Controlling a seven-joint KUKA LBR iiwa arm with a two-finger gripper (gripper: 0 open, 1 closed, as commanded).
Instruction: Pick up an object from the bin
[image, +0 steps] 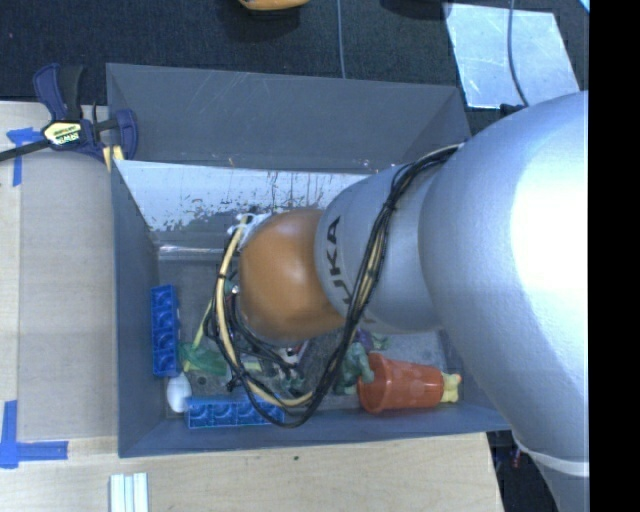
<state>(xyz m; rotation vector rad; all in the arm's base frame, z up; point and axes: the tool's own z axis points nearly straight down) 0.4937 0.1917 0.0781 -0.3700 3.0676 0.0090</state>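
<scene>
In the grey metal bin (135, 300), a blue studded plastic brick (165, 330) lies along the left wall. My wrist's rounded orange cover (285, 285) hangs over the front middle, near a second blue studded brick (235, 412). I cannot tell whether my fingers are open or closed. A red-orange cup-shaped toy (400, 387) lies front right.

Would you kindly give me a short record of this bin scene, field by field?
bin: grey metal bin
arm: arm reaching in from the right
gripper: gripper low over the bin's middle, under the orange wrist cover
left side: blue studded brick
near wall: second blue brick, small white piece
beside gripper: green piece
right side: orange-red cup-shaped toy, on its side
</scene>
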